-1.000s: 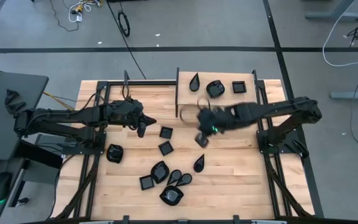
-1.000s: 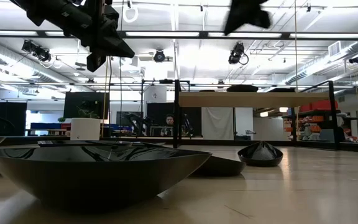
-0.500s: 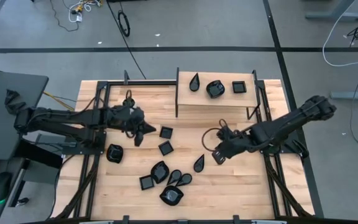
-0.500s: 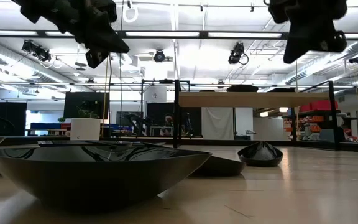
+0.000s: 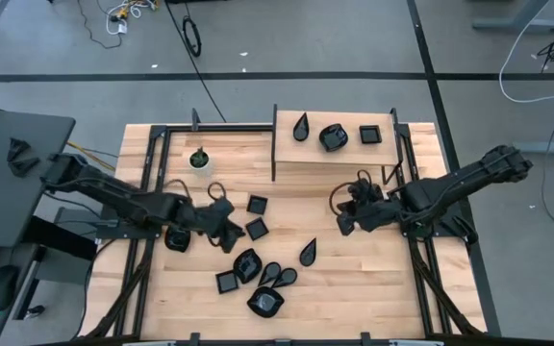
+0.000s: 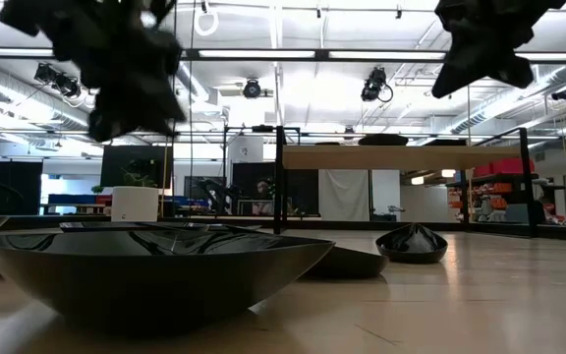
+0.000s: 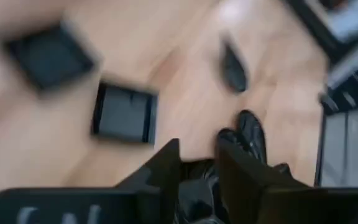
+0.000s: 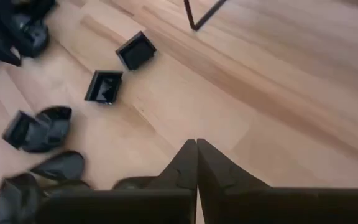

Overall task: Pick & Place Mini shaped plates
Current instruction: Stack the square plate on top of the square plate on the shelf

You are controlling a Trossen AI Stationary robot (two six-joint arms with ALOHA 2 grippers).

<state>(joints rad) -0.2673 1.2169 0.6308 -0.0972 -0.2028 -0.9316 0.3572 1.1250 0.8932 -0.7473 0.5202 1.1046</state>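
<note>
Several glossy black mini shaped plates lie on the wooden table: two square ones (image 5: 257,204) (image 5: 255,229), a rounded one (image 5: 247,264), teardrops (image 5: 308,253) (image 5: 270,276) and others near the front. Three more rest on the raised shelf (image 5: 335,159) at the far side. My left gripper (image 5: 233,240) hangs open above the table, between the nearer square plate (image 7: 124,113) and the rounded plate (image 7: 194,190), with nothing between its fingers (image 7: 166,165). My right gripper (image 5: 345,227) hovers shut and empty (image 8: 196,163) over bare wood, right of the plates.
A small white pot with a green plant (image 5: 199,160) stands at the far left of the table. The shelf's black posts (image 5: 275,144) rise mid-table. Another rounded plate (image 5: 177,236) lies under the left arm. Bare wood lies around the right gripper.
My left gripper has swung from beside the far square plate toward the near edge, and sunk, ending over the plates. My right gripper has drawn away from the shelf's front toward the table's right edge, rolling as it went. No plate has moved.
</note>
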